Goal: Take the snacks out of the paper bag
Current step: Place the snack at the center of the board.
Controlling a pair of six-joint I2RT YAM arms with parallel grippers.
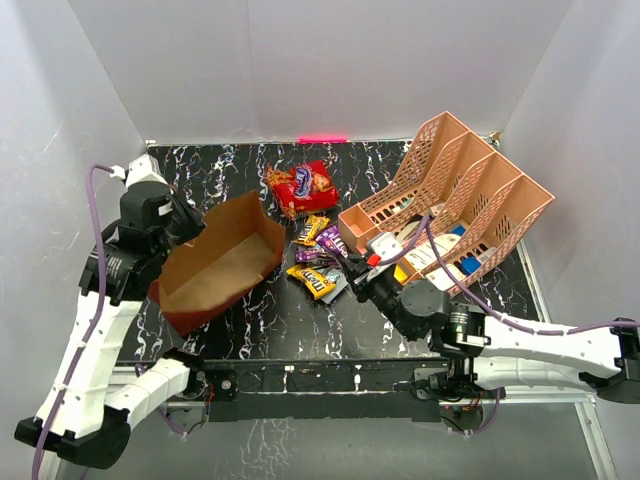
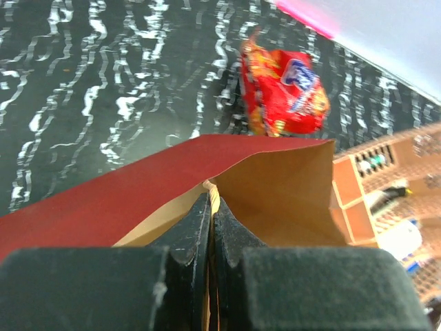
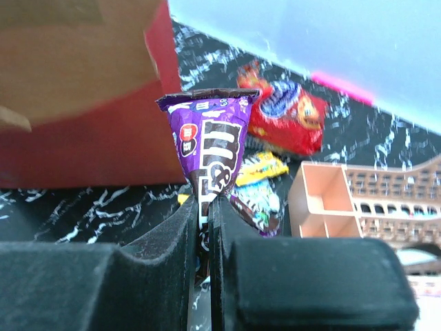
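The paper bag (image 1: 215, 268), red outside and kraft brown inside, lies tilted on the left of the black table with its mouth open upward. My left gripper (image 1: 192, 226) is shut on its rim (image 2: 210, 196) at the far left corner. The red-orange chip bag (image 1: 300, 187) lies on the table beyond the bag; it also shows in the left wrist view (image 2: 286, 93) and the right wrist view (image 3: 286, 117). Several candy packets (image 1: 318, 262) lie between the bag and the organizer. My right gripper (image 1: 350, 270) is shut on a purple candy packet (image 3: 210, 148), held upright beside the paper bag (image 3: 89, 138).
A peach lattice desk organizer (image 1: 450, 195) stands at the right, holding white cards and small items. Its corner shows in the right wrist view (image 3: 324, 200). A yellow packet (image 3: 258, 167) and a dark one lie just behind the held packet. White walls enclose the table.
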